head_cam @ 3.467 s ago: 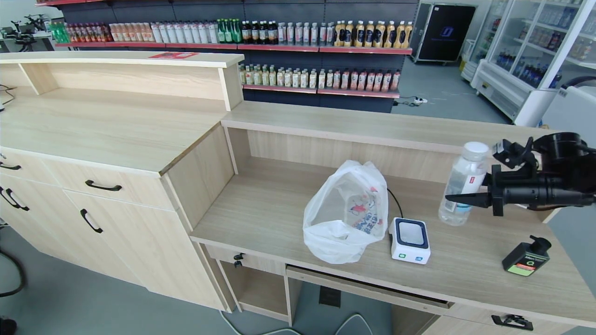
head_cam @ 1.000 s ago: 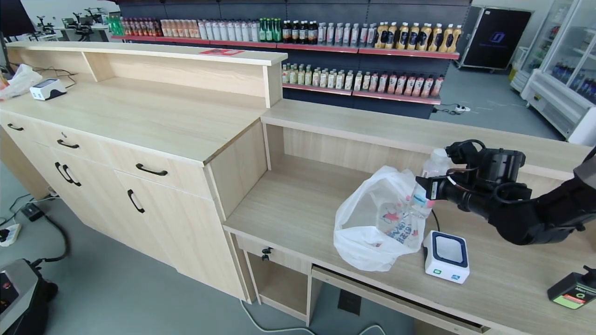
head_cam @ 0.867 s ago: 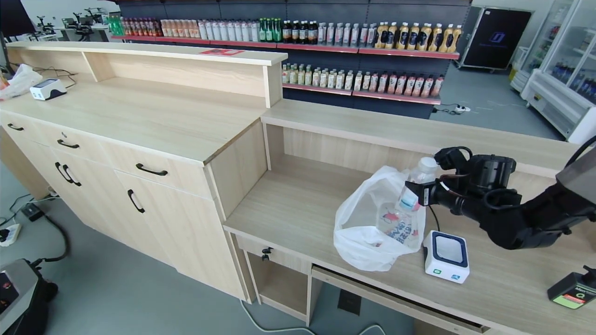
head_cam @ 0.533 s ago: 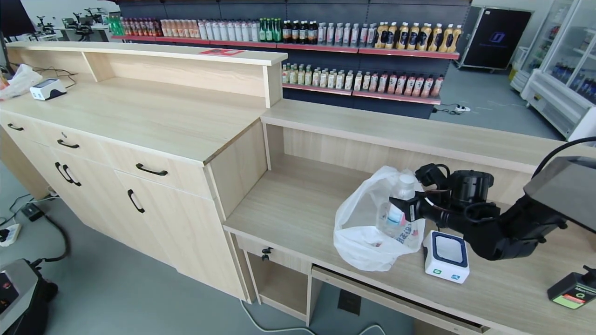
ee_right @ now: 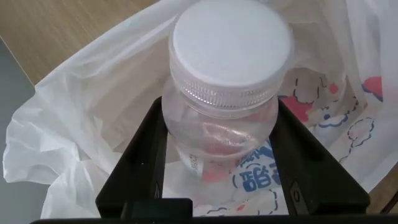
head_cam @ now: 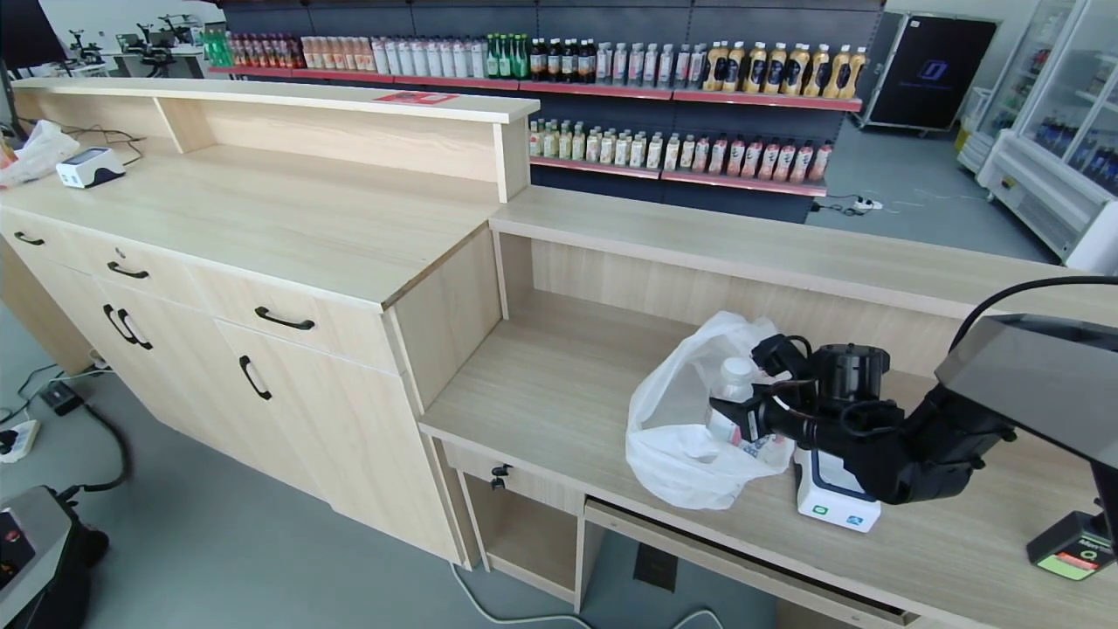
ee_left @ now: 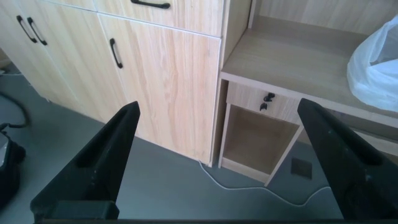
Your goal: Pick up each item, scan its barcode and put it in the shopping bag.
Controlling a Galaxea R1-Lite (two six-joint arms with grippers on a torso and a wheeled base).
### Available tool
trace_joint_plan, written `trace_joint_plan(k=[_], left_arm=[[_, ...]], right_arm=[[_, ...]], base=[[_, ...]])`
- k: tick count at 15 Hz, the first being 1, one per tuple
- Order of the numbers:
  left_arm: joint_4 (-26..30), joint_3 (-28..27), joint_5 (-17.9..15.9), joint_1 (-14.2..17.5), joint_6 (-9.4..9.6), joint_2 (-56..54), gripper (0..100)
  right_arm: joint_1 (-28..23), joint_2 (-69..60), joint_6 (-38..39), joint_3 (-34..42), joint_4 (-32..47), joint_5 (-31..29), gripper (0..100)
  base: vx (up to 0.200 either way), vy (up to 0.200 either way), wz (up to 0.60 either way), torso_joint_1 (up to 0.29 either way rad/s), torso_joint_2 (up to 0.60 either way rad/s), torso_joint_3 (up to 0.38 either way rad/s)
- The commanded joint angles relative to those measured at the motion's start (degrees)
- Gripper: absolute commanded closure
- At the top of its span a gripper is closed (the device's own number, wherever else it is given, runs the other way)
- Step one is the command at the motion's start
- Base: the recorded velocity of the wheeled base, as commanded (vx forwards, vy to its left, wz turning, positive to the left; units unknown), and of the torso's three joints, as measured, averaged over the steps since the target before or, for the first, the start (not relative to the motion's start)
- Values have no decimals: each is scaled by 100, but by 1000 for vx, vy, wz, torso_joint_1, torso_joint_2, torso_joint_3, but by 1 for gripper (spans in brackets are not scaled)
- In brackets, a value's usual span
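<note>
Bottle (ee_right: 227, 99) held near upright in the mouth of the shopping bag (head_cam: 677, 437), release not yet made.
For a clean drop, the bottle is best kept centred over the opening, taken down until its base is borne by the bag's floor, and only then let go, so that the thin rim is not dragged shut. It is clamped below its neck by the right gripper (head_cam: 732, 418), both fingers (ee_right: 135, 167) pressed against its sides, with the bag's white film around and beneath it on the counter (head_cam: 541, 384), just beside the scanner (head_cam: 828, 507). The left gripper (ee_left: 214, 168) is spread wide, holding nothing, over the floor near the cabinet (ee_left: 161, 68).
</note>
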Motion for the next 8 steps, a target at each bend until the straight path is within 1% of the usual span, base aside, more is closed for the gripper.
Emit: trace_joint_plan(k=[1, 8], left_arm=[[0, 0, 2, 4, 0, -2, 0], [0, 0, 2, 4, 0, -2, 0]], right_arm=[[6, 134, -1, 0, 1, 5, 100], [6, 318, -115, 35, -79, 5, 100]], base=[[0, 0, 0, 0, 0, 0], [0, 0, 0, 0, 0, 0]])
